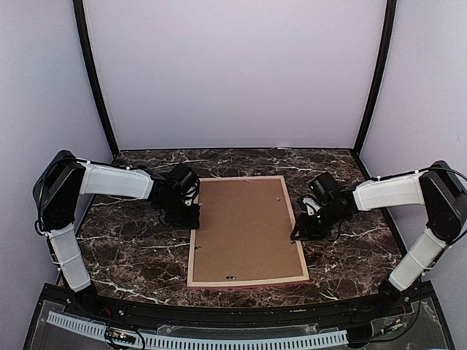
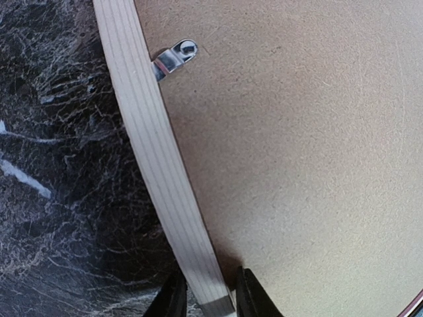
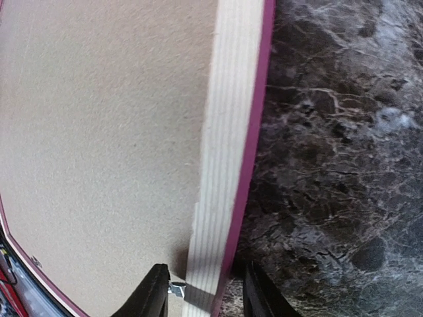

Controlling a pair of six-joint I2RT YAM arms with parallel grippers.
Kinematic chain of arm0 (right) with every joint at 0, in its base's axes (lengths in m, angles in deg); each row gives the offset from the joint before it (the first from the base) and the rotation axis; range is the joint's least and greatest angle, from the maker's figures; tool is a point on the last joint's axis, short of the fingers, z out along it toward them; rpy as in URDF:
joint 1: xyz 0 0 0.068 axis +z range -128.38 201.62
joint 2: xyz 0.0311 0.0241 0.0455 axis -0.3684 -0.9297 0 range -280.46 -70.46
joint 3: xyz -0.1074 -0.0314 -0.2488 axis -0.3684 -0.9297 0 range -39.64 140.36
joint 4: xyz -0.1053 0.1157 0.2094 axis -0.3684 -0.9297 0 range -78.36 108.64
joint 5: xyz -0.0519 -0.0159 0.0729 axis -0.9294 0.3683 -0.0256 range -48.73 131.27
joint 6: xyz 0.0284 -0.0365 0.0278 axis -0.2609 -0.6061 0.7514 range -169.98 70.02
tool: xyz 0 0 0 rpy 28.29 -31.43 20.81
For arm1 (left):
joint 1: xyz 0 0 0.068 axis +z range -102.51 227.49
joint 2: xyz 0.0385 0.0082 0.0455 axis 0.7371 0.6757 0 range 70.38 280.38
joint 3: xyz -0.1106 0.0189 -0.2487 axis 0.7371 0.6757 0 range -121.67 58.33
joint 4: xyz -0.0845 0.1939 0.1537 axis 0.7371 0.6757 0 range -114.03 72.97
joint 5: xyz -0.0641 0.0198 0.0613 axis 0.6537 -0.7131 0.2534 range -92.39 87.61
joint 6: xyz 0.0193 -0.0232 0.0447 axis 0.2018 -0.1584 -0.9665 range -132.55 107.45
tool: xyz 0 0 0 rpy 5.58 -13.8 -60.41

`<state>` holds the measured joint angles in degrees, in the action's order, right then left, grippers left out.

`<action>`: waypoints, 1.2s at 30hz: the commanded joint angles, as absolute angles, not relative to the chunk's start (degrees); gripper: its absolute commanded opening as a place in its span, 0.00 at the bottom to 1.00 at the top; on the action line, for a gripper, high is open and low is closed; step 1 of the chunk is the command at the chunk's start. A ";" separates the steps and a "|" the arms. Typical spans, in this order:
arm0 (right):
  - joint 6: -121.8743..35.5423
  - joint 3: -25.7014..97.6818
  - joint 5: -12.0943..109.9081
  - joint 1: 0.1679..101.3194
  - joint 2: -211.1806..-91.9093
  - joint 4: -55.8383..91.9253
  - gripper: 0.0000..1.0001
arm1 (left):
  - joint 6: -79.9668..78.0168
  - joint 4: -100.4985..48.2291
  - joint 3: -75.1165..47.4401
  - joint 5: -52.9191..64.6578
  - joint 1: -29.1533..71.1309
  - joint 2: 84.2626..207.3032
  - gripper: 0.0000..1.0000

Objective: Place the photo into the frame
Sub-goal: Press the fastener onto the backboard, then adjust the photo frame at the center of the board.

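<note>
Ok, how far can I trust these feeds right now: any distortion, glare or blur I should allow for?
Left wrist: the frame has a straight rail that looks bowed, which is lens distortion, and the metal clip carries a bright glint. Right wrist: the rail bows slightly too, with dark shadow beside it near the bottom. Top external: sharp and evenly lit, no glare on the backing board.

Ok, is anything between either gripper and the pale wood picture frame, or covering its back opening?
Nothing visible: the left gripper and right gripper each straddle a side rail of the pink-faced pale wood frame. A plain brown backing board fills its back opening, with a small metal clip turned over it.
</note>
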<state>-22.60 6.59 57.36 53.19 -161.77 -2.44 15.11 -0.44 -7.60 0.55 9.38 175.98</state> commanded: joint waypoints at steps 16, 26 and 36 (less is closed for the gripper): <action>-21.10 14.33 50.05 50.80 -163.35 -0.44 0.61 | 12.25 2.00 -4.30 0.33 9.61 173.16 0.15; -22.57 21.95 45.08 50.80 -168.04 0.86 0.63 | 11.35 2.17 -1.57 1.26 9.56 169.12 0.15; -25.24 28.43 47.11 50.85 -175.98 -1.27 0.73 | 14.53 0.82 0.28 2.37 9.38 167.21 0.17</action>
